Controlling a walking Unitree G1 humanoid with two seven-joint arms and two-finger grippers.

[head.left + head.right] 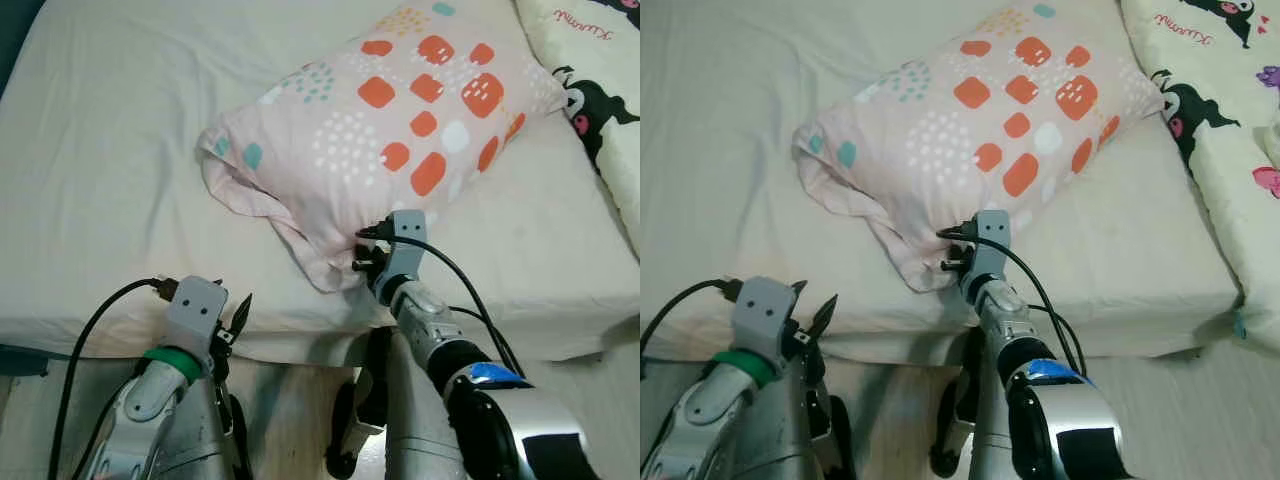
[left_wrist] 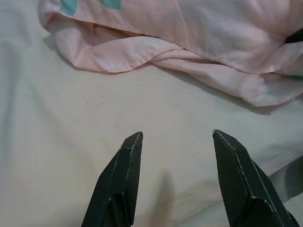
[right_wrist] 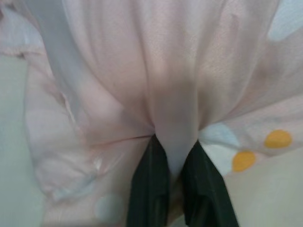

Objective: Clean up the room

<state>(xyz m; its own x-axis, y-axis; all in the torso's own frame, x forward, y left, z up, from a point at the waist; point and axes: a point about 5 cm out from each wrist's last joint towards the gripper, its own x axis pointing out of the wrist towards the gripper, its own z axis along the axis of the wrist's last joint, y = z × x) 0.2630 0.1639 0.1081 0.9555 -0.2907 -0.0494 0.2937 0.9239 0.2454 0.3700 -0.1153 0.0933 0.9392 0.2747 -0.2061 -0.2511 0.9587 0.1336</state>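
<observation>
- Soft, even indoor light; no glare.
- Head views sharp, slightly grainy.
- Faint shadow under the pillow [image 1: 390,120] on the bed sheet [image 1: 110,180].
- Right wrist view soft, close fabric out of focus.
- Left wrist view mildly blurred.

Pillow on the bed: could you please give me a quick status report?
Right gripper shut on pillow corner fabric. Left gripper open, over the bed sheet near the edge. Nothing in the way.

The pillow [image 1: 390,130] is showing pale pink with orange squares, white dots and teal patches. The bed [image 1: 110,180] sheet is looking cream. A white blanket [image 1: 595,70] is carrying black cartoon figures. The right gripper [image 3: 173,165] is showing black jaws.
</observation>
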